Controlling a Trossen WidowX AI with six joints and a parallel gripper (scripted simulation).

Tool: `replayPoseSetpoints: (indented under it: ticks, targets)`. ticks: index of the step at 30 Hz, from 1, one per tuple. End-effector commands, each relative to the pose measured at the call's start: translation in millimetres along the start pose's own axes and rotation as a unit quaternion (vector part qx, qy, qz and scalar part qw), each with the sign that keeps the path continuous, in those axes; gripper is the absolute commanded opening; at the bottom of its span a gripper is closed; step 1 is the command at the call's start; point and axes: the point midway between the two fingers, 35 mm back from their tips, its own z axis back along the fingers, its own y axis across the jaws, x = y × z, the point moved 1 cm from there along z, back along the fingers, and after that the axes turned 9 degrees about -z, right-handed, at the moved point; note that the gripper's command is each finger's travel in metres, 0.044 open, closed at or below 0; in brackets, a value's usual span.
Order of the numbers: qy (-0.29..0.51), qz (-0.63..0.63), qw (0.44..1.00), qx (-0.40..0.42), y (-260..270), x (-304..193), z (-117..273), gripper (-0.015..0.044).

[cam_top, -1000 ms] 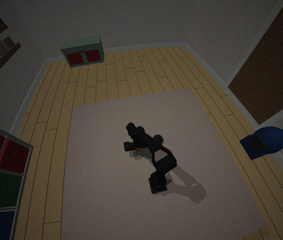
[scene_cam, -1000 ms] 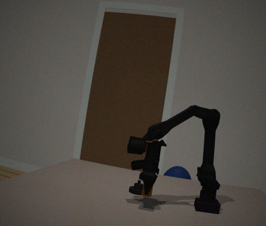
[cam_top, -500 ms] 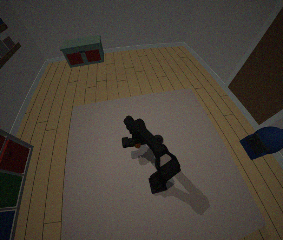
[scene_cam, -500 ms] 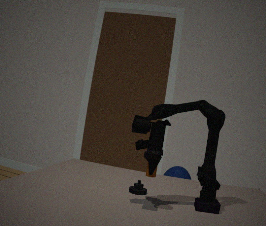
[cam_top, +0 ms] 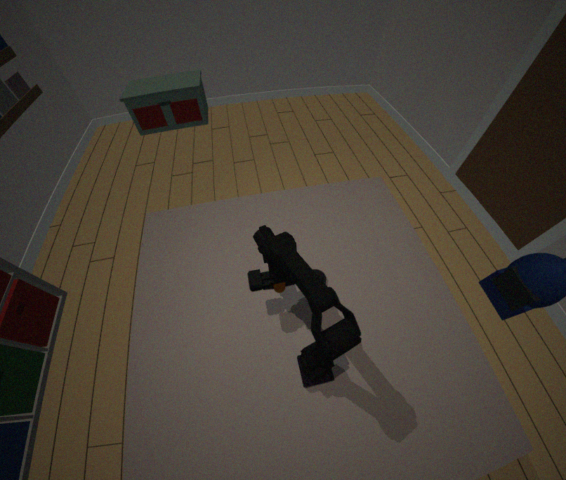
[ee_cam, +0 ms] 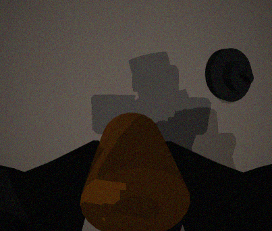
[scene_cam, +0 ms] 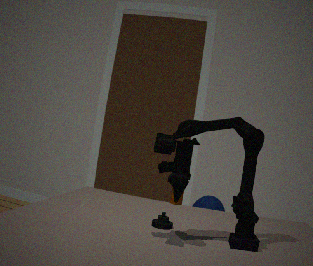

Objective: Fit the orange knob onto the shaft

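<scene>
The orange knob (cam_top: 279, 288) (scene_cam: 172, 199) (ee_cam: 135, 175) is held upright between the fingers of my gripper (scene_cam: 176, 197) (ee_cam: 132, 148), which is shut on it. The knob hangs in the air above the table top. The dark round pedestal (scene_cam: 162, 224) (ee_cam: 223, 75) stands on the table with its short shaft (scene_cam: 164, 213) pointing up. It is off to one side of the knob and lower, at the upper right in the wrist view. The knob's hole and the shaft's flat side are hidden. In the top view the arm covers most of the pedestal.
The pale table top (cam_top: 195, 387) (scene_cam: 79, 229) carries the arm's base (cam_top: 316, 368) (scene_cam: 244, 242) and the pedestal. Shadows of the arm and gripper fall on it. A blue rounded object (cam_top: 542, 281) (scene_cam: 209, 203), a cabinet (cam_top: 166, 103) and coloured shelving (cam_top: 20, 315) stand beyond the table.
</scene>
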Motion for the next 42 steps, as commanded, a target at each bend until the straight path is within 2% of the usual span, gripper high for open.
replayPoseSetpoints:
  ticks: [1,42]
  targets:
    - [-0.002,0.001,1.000,0.001,-7.9,9.0,-2.5,0.0000]
    - [-0.005,0.001,1.000,-0.005,-110.4,67.1,-34.8,0.0000]
